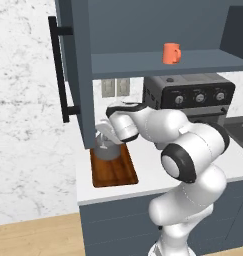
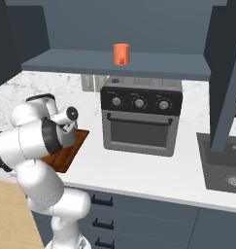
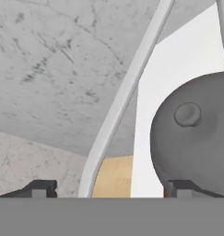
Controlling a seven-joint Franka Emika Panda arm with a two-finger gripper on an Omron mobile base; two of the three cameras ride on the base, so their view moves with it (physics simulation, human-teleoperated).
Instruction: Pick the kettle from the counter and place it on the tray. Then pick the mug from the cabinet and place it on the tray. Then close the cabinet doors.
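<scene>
Apparently squat grey kettle point(image 3: 196, 138) on wooden tray point(image 1: 113, 172).

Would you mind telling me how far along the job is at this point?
Done: the kettle sits on the tray. In hand: the open gripper straddles its wire handle without clamping it. Left: the mug stands on the cabinet shelf, and the cabinet doors are open.

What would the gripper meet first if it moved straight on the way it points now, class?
Most likely the kettle: the open gripper straddles its wire handle, with the grey lid just ahead of one fingertip. Depth is unclear; the tray lies beneath.
</scene>
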